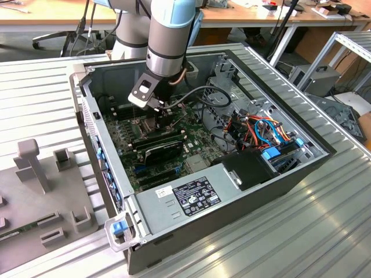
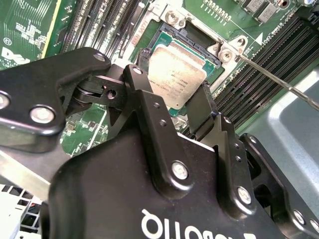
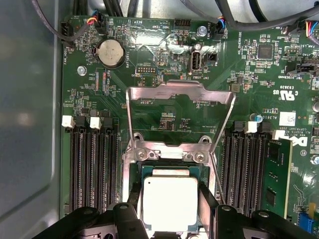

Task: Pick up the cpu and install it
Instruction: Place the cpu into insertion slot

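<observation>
The black two-finger gripper (image 3: pixel 170 193) is letting go of the small flat grey-tan square cpu (image 3: pixel 170 205) at opposite edges, in the silver metal-framed socket (image 3: pixel 169 149). In the exterior view this lies toward 10 o'clock inside the open black computer case (image 1: pixel 243 215).

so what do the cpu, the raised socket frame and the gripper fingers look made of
cpu: likely a metal lid, dull grey-tan, softly brushed sheen; raised socket frame: bare silvery sheet metal, bright reflections along its bends; fingers: black, matte, probably anodised metal or hard plastic, can't tell which.

Exterior view: high, oblique, well back, open black metal computer case (image 1: pixel 232 207) mid-frame. Both wrist views: close behind black gripper (image 3: pixel 170 211), facing green motherboard (image 3: pixel 149 50); shared: small grey-tan square cpu (image 2: pixel 177 74), silver metal socket frame (image 2: pixel 169 17).
</observation>
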`<act>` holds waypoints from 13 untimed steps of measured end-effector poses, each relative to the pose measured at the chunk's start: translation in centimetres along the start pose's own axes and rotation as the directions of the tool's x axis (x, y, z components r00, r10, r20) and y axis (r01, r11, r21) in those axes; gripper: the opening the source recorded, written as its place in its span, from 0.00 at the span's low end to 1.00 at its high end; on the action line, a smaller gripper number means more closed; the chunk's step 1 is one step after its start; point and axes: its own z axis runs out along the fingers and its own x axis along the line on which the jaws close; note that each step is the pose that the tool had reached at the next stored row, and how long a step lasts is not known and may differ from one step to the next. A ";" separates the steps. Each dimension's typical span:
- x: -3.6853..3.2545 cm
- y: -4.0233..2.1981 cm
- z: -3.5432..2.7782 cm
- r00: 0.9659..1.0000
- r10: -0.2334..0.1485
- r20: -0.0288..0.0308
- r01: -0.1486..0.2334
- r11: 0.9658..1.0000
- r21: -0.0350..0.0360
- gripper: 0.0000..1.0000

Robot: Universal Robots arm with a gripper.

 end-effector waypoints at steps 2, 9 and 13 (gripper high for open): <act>0.01 -0.04 0.01 1.000 0.000 0.000 0.000 1.000 0.000 0.55; 0.03 -0.08 0.04 1.000 0.000 0.000 0.000 1.000 0.000 0.55; 0.08 -0.09 0.04 1.000 0.004 0.000 -0.004 1.000 0.000 0.55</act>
